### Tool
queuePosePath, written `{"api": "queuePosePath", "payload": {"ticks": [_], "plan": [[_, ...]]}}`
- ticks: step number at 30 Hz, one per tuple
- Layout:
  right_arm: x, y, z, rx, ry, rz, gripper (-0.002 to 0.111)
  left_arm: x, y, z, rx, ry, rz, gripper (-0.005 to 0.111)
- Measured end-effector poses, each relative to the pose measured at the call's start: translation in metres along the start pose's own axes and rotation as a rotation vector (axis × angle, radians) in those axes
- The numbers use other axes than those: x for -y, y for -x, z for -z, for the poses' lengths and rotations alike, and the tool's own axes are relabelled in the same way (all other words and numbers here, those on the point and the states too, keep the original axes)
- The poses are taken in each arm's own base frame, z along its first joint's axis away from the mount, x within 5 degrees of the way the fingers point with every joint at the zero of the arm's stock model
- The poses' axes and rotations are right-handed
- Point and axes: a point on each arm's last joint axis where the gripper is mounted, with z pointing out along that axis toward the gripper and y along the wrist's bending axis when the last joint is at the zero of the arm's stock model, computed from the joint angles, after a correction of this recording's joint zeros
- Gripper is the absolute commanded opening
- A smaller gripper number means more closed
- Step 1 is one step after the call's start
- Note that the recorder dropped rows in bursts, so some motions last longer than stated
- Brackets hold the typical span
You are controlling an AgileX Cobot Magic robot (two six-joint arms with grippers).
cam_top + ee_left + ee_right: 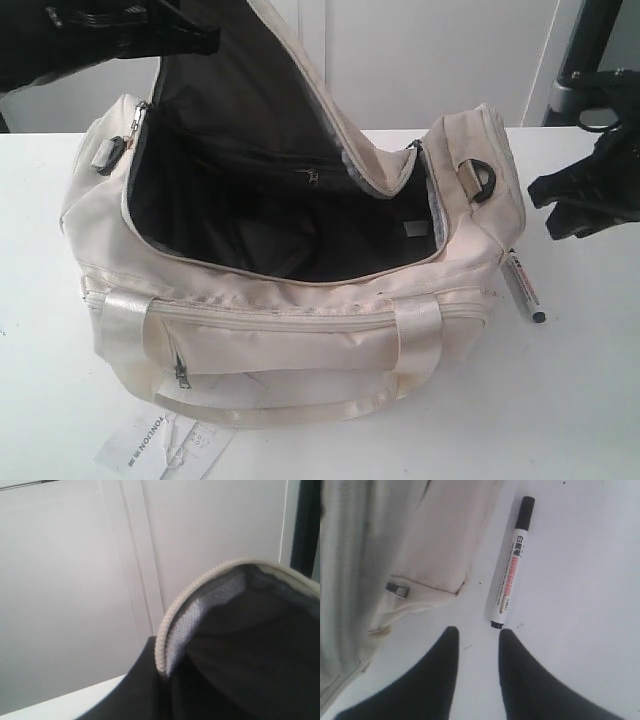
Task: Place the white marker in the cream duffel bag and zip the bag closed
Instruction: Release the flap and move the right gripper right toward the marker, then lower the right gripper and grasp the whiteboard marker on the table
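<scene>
The cream duffel bag (300, 320) lies on the white table with its top unzipped and its dark lining showing. My left gripper (135, 30) is shut on the bag's top flap (210, 580) and holds it raised; in the left wrist view the zipper edge runs down into the left gripper (162, 675). The white marker (522, 285) lies flat on the table just beyond the bag's right end. My right gripper (590, 200) hovers over it, open and empty. In the right wrist view the right gripper (478, 631) stands just short of the marker (509, 565), whose black end nearly touches one fingertip (506, 632). The bag (420, 540) is beside it.
A printed white paper tag (160, 445) lies at the table's front edge, under the bag's handles. A black D-ring (480, 180) sits on the bag's right end. A dark stand (590, 50) rises at the back right. White panels close off the back.
</scene>
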Motion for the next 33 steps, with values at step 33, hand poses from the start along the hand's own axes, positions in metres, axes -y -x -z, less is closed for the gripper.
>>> {"api": "queuePosePath", "payload": {"ticks": [33], "plan": [[0.016,-0.001,-0.085,-0.116,-0.017,-0.042,0.047,-0.001,0.0,0.0,-0.009,0.005,0.02,0.0]]}}
